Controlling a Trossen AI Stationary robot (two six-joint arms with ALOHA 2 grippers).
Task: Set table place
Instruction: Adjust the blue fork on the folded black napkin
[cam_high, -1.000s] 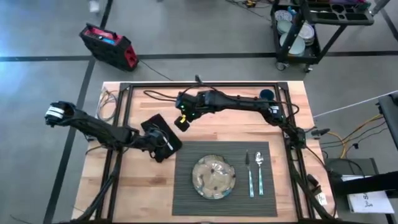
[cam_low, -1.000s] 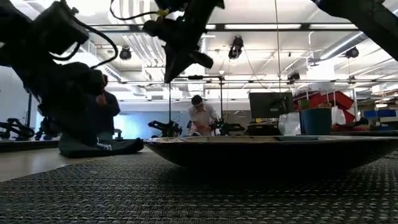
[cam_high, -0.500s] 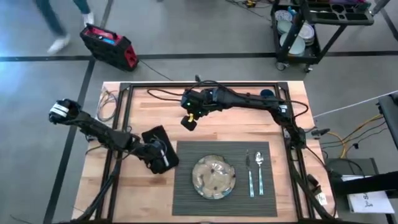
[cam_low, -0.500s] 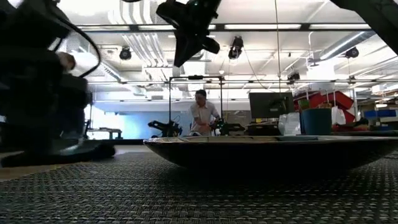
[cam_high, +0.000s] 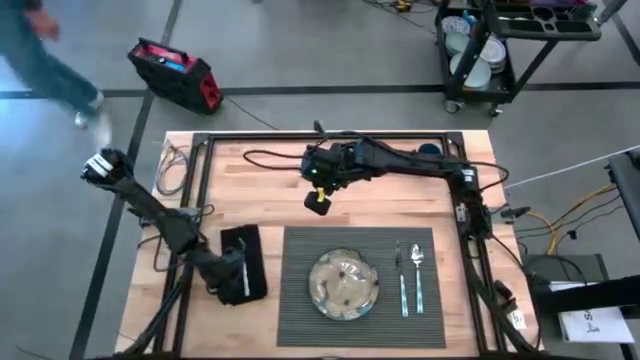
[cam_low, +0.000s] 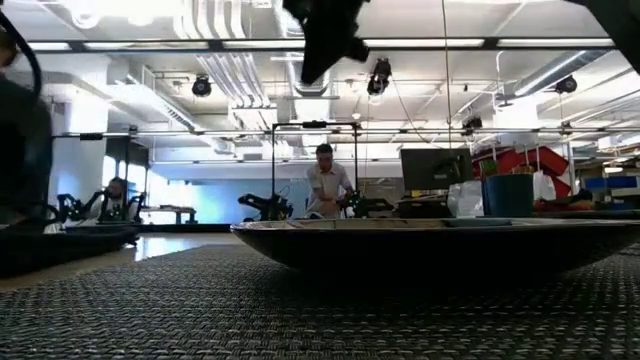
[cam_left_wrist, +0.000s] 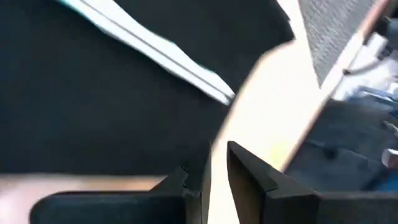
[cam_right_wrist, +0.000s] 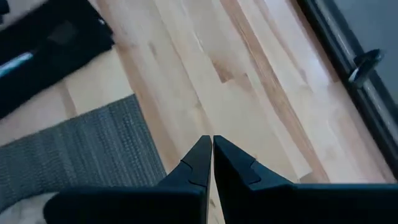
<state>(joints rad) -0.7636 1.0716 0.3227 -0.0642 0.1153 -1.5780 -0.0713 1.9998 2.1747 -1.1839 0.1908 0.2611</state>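
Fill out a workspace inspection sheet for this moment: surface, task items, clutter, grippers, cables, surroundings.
Surface: wooden table in a black frame.
Task items: ribbed grey placemat holding a plate, with a knife and spoon on the mat right of the plate; black napkin beside the mat's left edge with a utensil on it.
Clutter: nothing seen.
Grippers: left gripper low at the napkin, fingers a narrow gap apart; right gripper shut and empty over bare wood behind the mat.
Cables: loops at the far-left corner.
Surroundings: red case, dish cart, a person walking by.
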